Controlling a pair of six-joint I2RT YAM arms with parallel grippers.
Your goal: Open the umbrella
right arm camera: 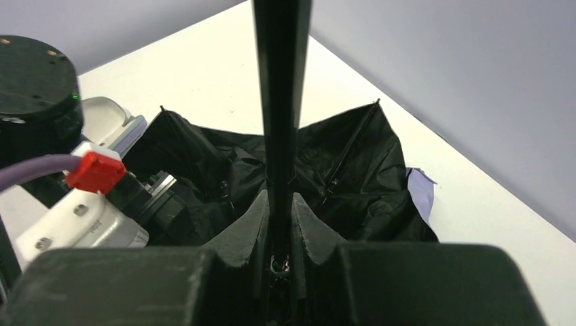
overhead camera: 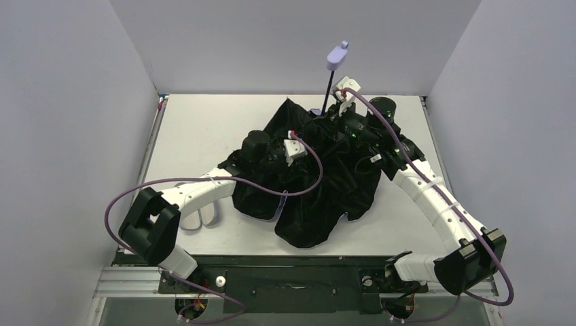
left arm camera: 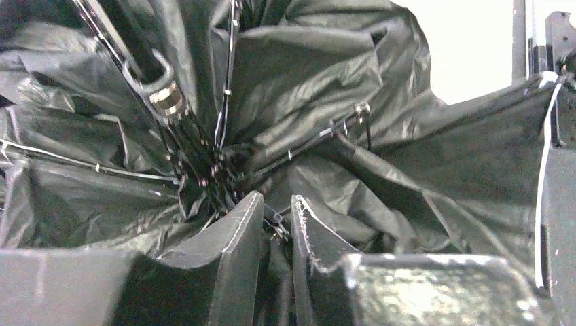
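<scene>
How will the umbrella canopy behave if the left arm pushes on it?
Likely floppy: the canopy lies crumpled in loose folds on the table, so a push would probably just bunch fabric. The thin ribs look bendable and may snag. The shaft looks stiff; pinched by the right gripper with the handle up top, it would probably tip if released.

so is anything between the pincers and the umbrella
nothing visible: the right pincer is shut on the shaft of the umbrella, and the left pincer sits right in its black lining beside the rib hub
</scene>
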